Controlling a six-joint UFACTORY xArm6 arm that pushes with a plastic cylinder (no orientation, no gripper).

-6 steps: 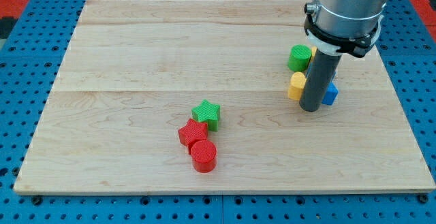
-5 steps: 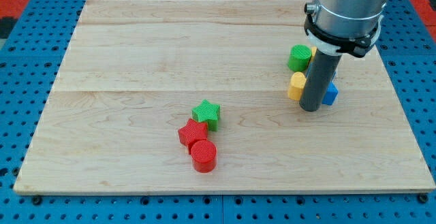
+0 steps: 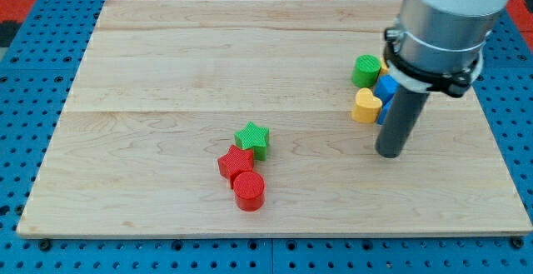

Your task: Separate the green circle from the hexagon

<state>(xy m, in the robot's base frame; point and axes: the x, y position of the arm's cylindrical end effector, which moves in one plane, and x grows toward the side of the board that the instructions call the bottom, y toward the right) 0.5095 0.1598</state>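
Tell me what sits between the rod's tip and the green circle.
My tip is toward the view's bottom right of the green circle. Between them sit the yellow block and a blue block, partly hidden behind the rod. A straight push from here would hit those first.

Board (image 3: 208, 74): pale wood, planks joined, visible grain, matt, smooth. Blocks look like plastic with fine ribbed layer lines, matt: green circle (image 3: 365, 70), yellow block (image 3: 364, 106), blue block (image 3: 386, 87), green star (image 3: 251, 139), red star (image 3: 234, 162), red cylinder (image 3: 248, 190). Rod (image 3: 400, 120) is seen as dark, smooth, matt; collar above it looks like grey metal, satin. Surround at the board's edges: blue perforated panel (image 3: 33, 99), slightly glossy.
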